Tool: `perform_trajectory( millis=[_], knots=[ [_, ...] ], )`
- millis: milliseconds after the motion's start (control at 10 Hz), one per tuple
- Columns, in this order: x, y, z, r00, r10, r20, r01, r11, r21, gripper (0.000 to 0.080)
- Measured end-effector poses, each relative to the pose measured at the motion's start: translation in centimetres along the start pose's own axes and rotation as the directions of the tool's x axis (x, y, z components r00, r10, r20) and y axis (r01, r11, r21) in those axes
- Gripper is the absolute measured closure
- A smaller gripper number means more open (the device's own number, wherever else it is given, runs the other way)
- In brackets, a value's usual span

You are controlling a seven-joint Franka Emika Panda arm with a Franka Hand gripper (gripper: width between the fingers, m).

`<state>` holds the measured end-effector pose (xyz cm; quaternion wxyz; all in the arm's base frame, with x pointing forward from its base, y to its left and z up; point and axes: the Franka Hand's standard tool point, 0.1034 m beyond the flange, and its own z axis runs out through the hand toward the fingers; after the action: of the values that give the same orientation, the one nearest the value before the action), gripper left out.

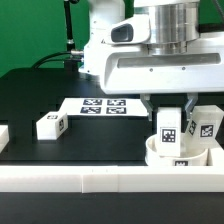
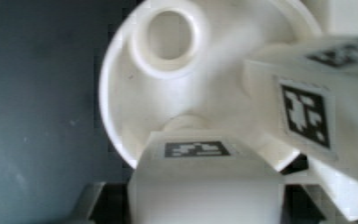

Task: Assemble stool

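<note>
lower right, the gripper (image 1: 168,112) straddles an upright leg (image 1: 168,132) in the seat disc (image 1: 190,157), just behind the front rail (image 1: 90,180); it is clenched on the leg. bare table (image 1: 105,140) spreads to the loose leg (image 1: 50,125), middle left.

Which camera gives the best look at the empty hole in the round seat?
The wrist view: the empty socket in the seat disc faces the camera. The exterior view shows only the disc's side with legs upright on it; that socket is hidden.
</note>
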<state>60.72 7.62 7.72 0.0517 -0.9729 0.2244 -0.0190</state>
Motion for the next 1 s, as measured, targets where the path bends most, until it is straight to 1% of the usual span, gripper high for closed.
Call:
perform_trajectory(
  millis=[100,200,300,400,500,600,700,800,900,1000],
  knots=[
    [-0.1,-0.4,0.1,0.985,0.175,0.005,-0.175,0.985,0.010,0.0462],
    [-0.3,-0.6,0.1,0.951,0.307,0.013,-0.308,0.951,0.019,0.0462],
    [-0.5,-1.0,0.2,0.895,0.446,0.021,-0.446,0.895,0.022,0.0462],
    [-0.8,-1.5,0.3,0.846,0.533,0.020,-0.533,0.846,0.024,0.0462],
    [-0.9,-2.2,0.4,0.745,0.667,0.027,-0.667,0.744,0.040,0.0462],
    [-1.2,-2.9,0.4,0.625,0.779,0.045,-0.780,0.624,0.043,0.0462],
    [-1.4,-3.1,0.4,0.585,0.809,0.055,-0.811,0.583,0.043,0.0462],
    [-1.4,-3.2,0.4,0.484,0.872,0.069,-0.875,0.483,0.038,0.0462],
    [-1.3,-3.2,0.3,0.403,0.912,0.080,-0.915,0.402,0.034,0.0462],
    [-1.4,-3.3,0.4,0.352,0.932,0.083,-0.936,0.350,0.029,0.0462]
  ],
)
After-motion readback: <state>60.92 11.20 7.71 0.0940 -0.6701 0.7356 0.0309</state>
